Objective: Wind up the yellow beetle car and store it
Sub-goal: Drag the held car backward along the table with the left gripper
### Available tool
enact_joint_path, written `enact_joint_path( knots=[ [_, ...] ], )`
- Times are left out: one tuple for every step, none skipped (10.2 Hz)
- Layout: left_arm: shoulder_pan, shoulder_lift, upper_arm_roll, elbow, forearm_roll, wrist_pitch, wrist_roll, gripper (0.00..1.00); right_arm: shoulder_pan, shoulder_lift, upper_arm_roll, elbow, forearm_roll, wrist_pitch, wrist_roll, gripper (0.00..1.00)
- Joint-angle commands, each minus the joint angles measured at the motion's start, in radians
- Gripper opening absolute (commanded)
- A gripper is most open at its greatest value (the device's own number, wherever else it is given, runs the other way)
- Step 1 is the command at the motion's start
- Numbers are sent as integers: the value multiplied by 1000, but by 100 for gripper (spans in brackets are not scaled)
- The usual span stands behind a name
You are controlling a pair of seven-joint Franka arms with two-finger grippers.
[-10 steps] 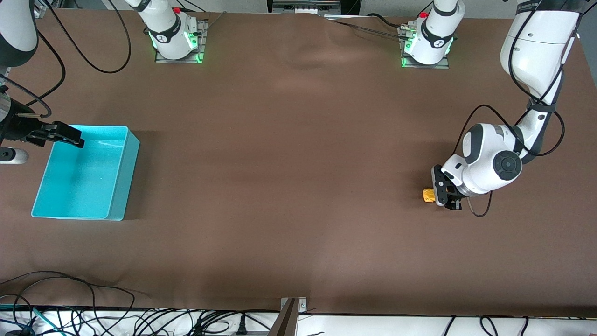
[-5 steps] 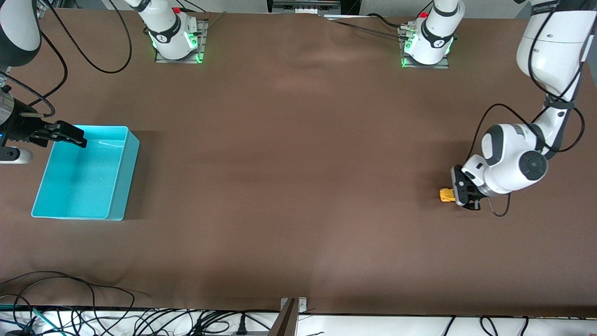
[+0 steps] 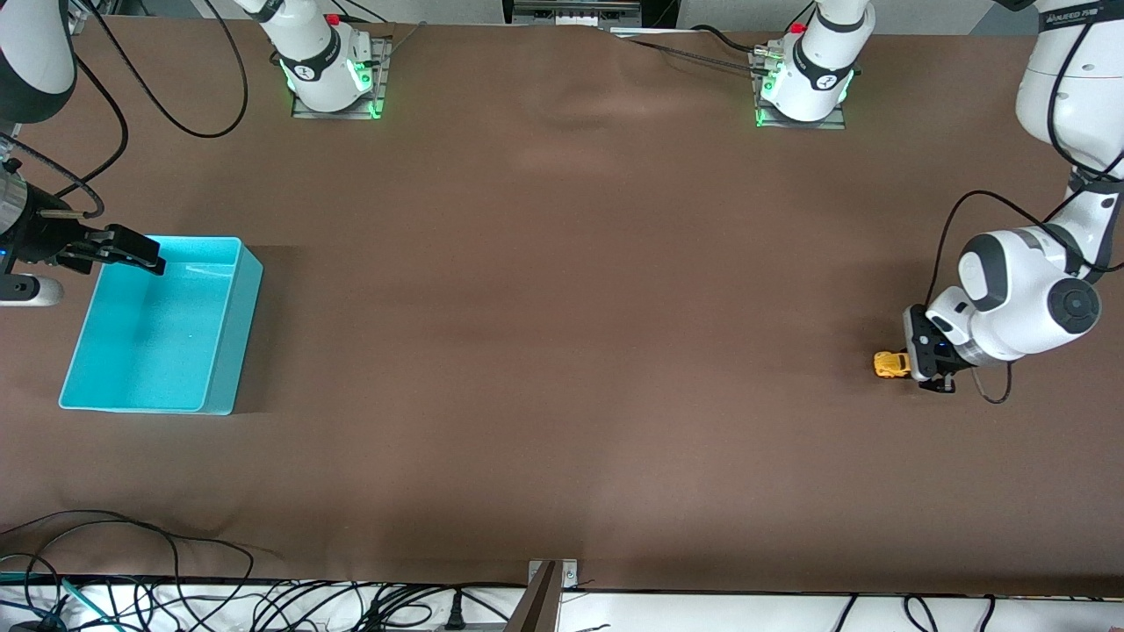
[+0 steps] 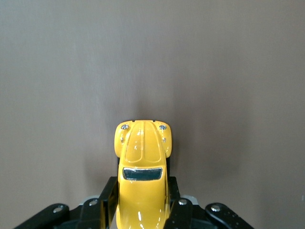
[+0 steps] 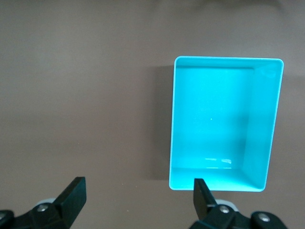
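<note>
The yellow beetle car (image 3: 890, 363) is low on the brown table at the left arm's end. My left gripper (image 3: 913, 358) is shut on its rear half. In the left wrist view the car (image 4: 142, 171) points away from the fingers (image 4: 108, 200), which press both of its sides. The turquoise bin (image 3: 162, 323) stands empty at the right arm's end; it also shows in the right wrist view (image 5: 224, 124). My right gripper (image 3: 132, 253) is open and empty, over the bin's rim on the side toward the robot bases.
The two arm bases (image 3: 329, 75) (image 3: 803, 83) stand along the table's edge farthest from the front camera. Cables (image 3: 132, 562) lie along the near edge. A wide stretch of bare table separates the car from the bin.
My left gripper has dragged the car along the table toward the left arm's end, away from the bin. The right gripper has stayed over the bin's rim.
</note>
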Motion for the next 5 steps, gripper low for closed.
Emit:
enact_joint_path(
  knots=[
    [45, 80, -4, 32, 29, 5, 71, 0, -1, -12, 3, 15, 17, -29, -33, 100],
    [45, 80, -4, 33, 29, 5, 80, 0, -1, -12, 3, 15, 17, -29, -44, 100],
    [51, 83, -4, 43, 29, 5, 93, 0, -1, -12, 3, 14, 17, -31, -44, 100],
    [51, 86, -4, 46, 29, 5, 99, 0, -1, -12, 3, 15, 18, -29, -45, 100],
    [51, 86, -4, 49, 29, 5, 109, 0, -1, -12, 3, 15, 20, -29, -53, 100]
  ],
)
